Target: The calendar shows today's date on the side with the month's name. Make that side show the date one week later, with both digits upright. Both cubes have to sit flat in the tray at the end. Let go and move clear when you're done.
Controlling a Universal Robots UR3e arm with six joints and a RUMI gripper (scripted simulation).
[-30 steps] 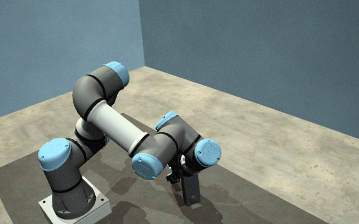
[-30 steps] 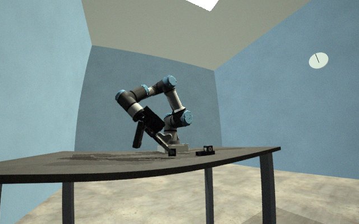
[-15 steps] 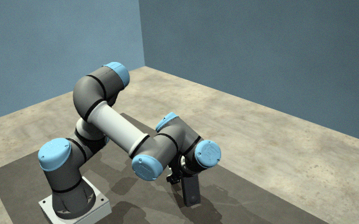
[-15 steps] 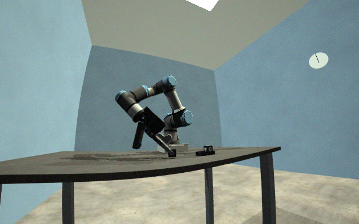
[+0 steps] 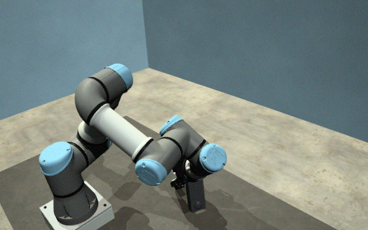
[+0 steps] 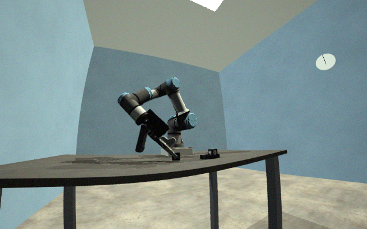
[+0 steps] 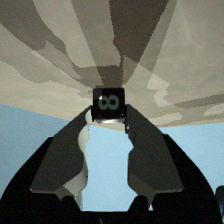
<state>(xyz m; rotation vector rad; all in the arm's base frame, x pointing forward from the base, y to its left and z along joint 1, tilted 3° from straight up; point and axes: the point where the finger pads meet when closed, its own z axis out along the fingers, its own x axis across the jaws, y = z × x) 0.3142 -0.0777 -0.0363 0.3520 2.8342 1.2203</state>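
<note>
Across the left side of the exterior view, a pale blue wall is rising beside the dark brown-grey tabletop, whose metal legs are standing on a mottled beige floor. Irregular shadows are spreading over the surface. Toward nine o'clock, the UR3e arm is bending out from its white base; the relief marks on its light-blue joint caps are showing in the top view but staying unreadable.

At six o'clock, the RUMI gripper is tilting down to the right, its jaws pinching a black number cube close to the tabletop; whether the cube is touching it, I cannot tell. In the wrist view, the cube is showing a grey "8" lying on its side.

At five o'clock, just beside the held cube, a black calendar tray is resting on the table, carrying a second cube toward its right end. That cube is displaying a pale "0"; the mark on its adjoining face is too small to read.

At two o'clock, a round white wall clock is hanging on the blue right wall, a thin black hand pointing near eleven.
</note>
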